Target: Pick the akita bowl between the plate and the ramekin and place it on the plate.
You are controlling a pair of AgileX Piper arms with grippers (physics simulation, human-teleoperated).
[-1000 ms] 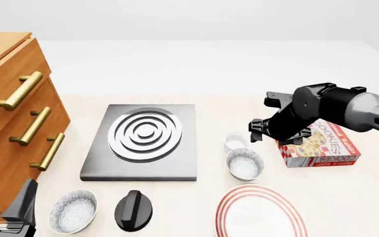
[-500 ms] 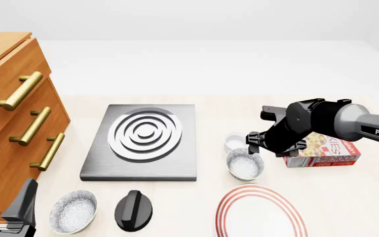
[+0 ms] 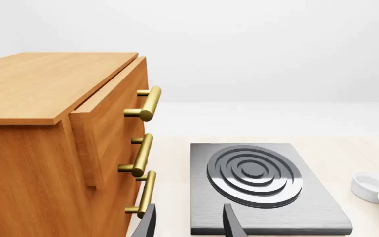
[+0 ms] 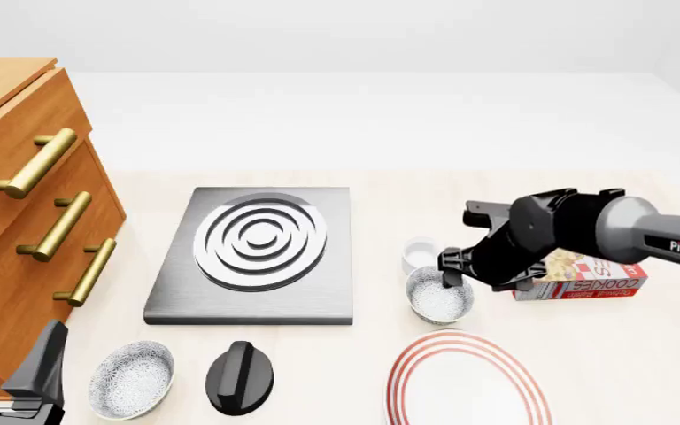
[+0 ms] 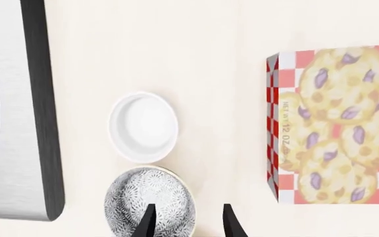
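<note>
Plain white walls, even light. Pale wood table (image 4: 375, 186). Wooden drawer cabinet (image 4: 15, 204) at left with three brass handles (image 4: 59, 226). Floor not visible.

**A simulated kitchen counter**

A grey stove slab (image 4: 254, 254) with black concentric burner rings lies on a pale wooden table (image 4: 623, 354). Left of the slab stands a wooden drawer cabinet (image 4: 15, 204) with 3 brass handles. Right of the slab sit a box of cookies (image 4: 583, 274) and a red-ringed plate (image 4: 467, 379). Flat lighting and blank white surroundings mark it as a render.
</note>
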